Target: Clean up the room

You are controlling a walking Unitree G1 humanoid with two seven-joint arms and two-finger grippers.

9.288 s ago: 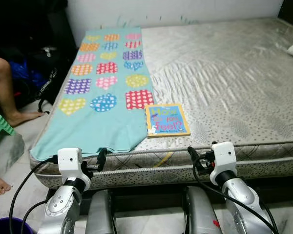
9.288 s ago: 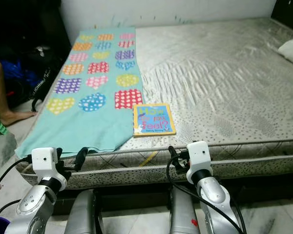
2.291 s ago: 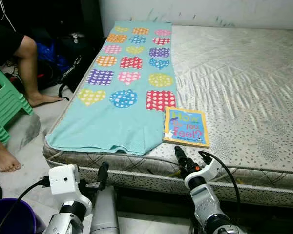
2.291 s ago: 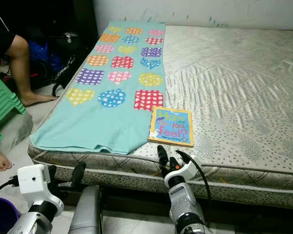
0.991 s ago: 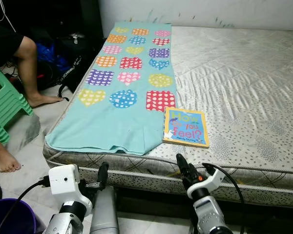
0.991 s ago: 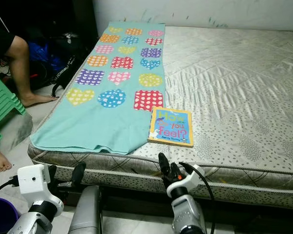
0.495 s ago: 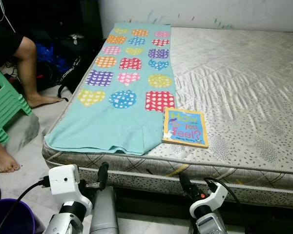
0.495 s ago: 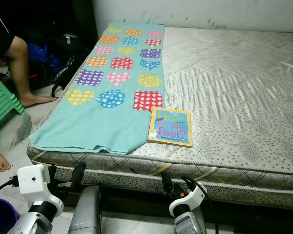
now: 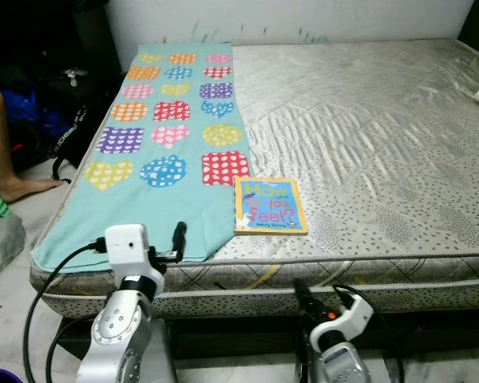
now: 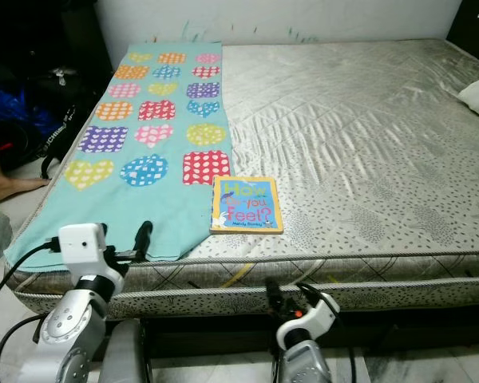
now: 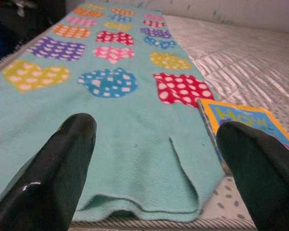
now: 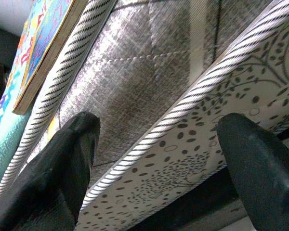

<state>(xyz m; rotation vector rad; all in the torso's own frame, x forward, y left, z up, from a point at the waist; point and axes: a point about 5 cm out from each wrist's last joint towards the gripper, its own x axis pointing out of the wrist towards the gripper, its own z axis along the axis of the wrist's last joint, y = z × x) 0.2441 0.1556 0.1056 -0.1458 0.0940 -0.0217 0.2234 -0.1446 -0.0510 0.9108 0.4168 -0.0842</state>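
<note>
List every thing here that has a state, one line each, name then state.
book: closed, lying flat near the mattress's front edge, beside the blanket.
blanket: spread flat along the mattress's left side, front hem slightly rumpled.
mattress: bare, no sheet.
left gripper: open, at the blanket's front hem, holding nothing.
right gripper: open, low against the mattress's front side, holding nothing.

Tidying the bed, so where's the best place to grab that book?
Probably the book's near edge, approached from the mattress foot side. It lies flat, cover up, beside the heart-patterned blanket, so one finger likely must slip beneath it.
</note>
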